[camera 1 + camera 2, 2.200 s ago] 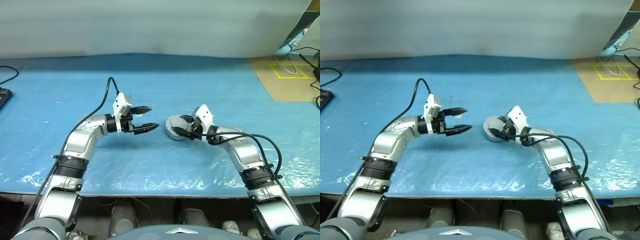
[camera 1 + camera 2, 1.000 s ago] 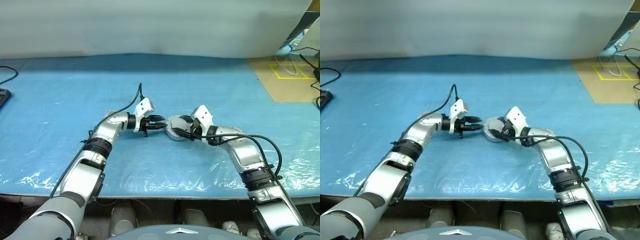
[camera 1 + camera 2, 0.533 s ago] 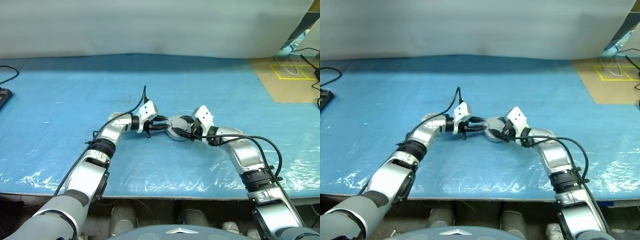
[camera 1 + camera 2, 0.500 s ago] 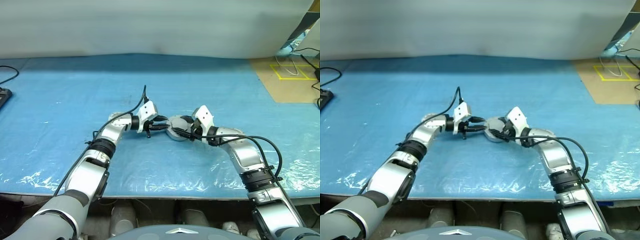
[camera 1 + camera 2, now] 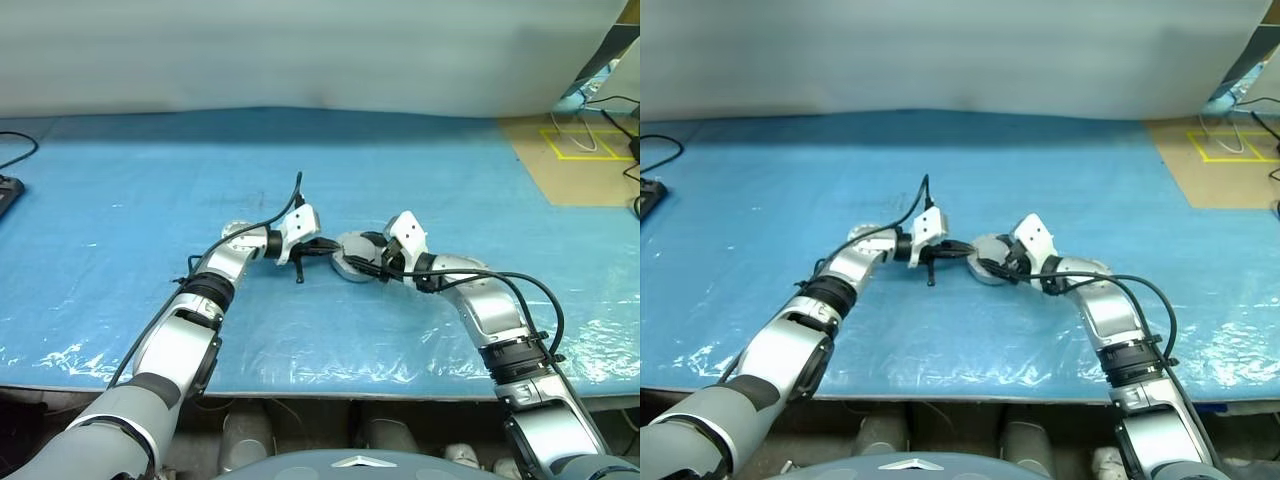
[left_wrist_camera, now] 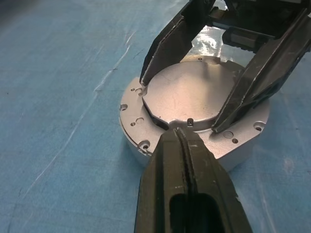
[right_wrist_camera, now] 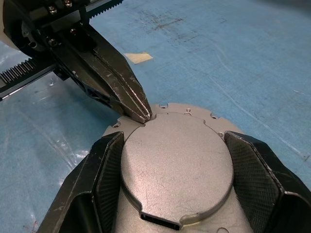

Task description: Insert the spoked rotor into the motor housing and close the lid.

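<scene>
While the head views hide the contact, wrist views show the right gripper [image 7: 177,160] clamping the lid [image 7: 177,167] on the housing [image 6: 141,141], the left gripper's [image 6: 181,133] jaws together at its edge.

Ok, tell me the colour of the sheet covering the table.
The sheet is bright blue and glossy with wrinkles, seen best in the left eye view.

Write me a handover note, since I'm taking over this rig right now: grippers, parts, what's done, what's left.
Left gripper: shut, its tips at the lid's edge.
Right gripper: spread wide, fingers at opposite sides of the lid.
Lid lies flat on the motor housing, which sits on the blue table cover.
Done: lid appears on; the rotor cannot be seen.
Left: confirm the lid is seated, release, withdraw.
</scene>
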`<state>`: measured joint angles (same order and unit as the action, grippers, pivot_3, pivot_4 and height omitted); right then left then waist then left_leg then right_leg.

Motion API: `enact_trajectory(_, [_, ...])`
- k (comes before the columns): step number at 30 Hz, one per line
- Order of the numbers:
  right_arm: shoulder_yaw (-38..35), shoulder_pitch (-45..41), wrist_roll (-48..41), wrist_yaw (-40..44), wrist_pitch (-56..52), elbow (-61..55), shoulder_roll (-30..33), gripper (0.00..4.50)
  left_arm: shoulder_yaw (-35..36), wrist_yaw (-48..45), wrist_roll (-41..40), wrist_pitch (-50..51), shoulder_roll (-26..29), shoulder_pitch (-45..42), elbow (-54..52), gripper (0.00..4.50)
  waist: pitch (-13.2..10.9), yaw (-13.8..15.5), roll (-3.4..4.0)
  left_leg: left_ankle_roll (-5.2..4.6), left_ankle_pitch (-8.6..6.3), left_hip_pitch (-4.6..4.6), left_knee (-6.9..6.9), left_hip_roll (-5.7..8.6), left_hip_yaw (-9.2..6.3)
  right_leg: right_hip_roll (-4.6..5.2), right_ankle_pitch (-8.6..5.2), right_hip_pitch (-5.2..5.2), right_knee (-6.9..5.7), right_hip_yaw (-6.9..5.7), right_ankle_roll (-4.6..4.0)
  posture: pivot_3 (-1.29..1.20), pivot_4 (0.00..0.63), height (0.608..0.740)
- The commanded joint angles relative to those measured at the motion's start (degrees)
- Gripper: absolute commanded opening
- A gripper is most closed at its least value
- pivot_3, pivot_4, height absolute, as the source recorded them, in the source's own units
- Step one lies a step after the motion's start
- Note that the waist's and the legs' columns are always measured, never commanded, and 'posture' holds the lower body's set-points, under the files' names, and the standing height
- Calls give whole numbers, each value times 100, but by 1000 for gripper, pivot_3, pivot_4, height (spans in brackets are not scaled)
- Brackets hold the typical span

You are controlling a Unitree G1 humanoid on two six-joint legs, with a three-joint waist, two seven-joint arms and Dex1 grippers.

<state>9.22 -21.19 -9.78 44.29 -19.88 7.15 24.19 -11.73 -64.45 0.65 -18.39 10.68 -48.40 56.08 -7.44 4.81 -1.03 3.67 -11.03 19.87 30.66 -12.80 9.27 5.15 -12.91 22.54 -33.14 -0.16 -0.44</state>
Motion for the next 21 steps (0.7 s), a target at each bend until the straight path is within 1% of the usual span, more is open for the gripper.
enact_trajectory(1, [268, 558, 299, -167, -564, 623, 54, 2948, -118, 27, 145, -122, -48, 106, 20, 26, 1, 9, -1, -1, -1, -3, -2, 0, 0, 0, 0, -4, 2, 0, 0, 0, 150, 740])
enact_trajectory(4, [262, 535, 257, -144, -579, 595, 36, 2948, -138, 79, 196, -185, -112, 123, 54, 26, 2, 20, -2, -17, -10, -13, -7, -1, 0, 0, -5, -17, 12, -1, 8, 0, 150, 740])
enact_trajectory(6, [248, 545, 182, -79, -584, 487, 32, 2948, -153, 32, 180, -166, -152, 160, -9, 26, 2, 30, -3, -23, -13, -14, -9, 0, 0, 0, -18, -18, 15, -1, 30, 0, 150, 740])
enact_trajectory(8, [224, 566, 229, -82, -313, 394, 62, 2948, -196, 22, 218, -207, -158, 199, -59, 26, 2, 53, -3, -22, -13, -14, -14, -1, 0, 0, -18, -17, 17, -2, 30, 0, 150, 740])
enact_trajectory(10, [105, 556, 220, -141, -37, 295, 47, 3682, -212, 18, 235, -228, -153, 225, -89, 0, 2, 65, -3, -22, -13, -14, -23, -1, 0, 0, -2, -17, 24, -5, 3, 0, 150, 740])
enact_trajectory(13, [-92, 421, 7, -252, -294, 107, -54, 4477, -212, 3, 235, -224, -135, 250, -112, 0, 1, 71, -1, -6, -4, -12, -26, 2, 0, 1, -1, -7, 32, -8, 3, 0, 150, 740])
enact_trajectory(16, [-209, 408, -180, -192, -365, -160, -83, 4477, -216, -5, 239, -211, -125, 271, -136, 0, -2, 78, 4, 3, 1, 8, -26, 3, 0, 0, 0, 16, 32, -11, 3, 0, 150, 740])
enact_trajectory(20, [-541, 337, -266, -518, -215, -312, -218, 4477, -249, -52, 257, -211, -111, 308, -195, 0, -9, 72, 14, 5, 1, 21, -28, 1, -1, 0, 1, 29, 32, -20, 6, 0, 150, 740])
enact_trajectory(21, [-770, 308, -562, -507, -417, -414, -278, 4477, -252, -59, 253, -204, -111, 318, -213, 0, -13, 70, 19, 6, 1, 22, -29, 0, -1, -1, 1, 30, 32, -21, 6, 0, 150, 740])
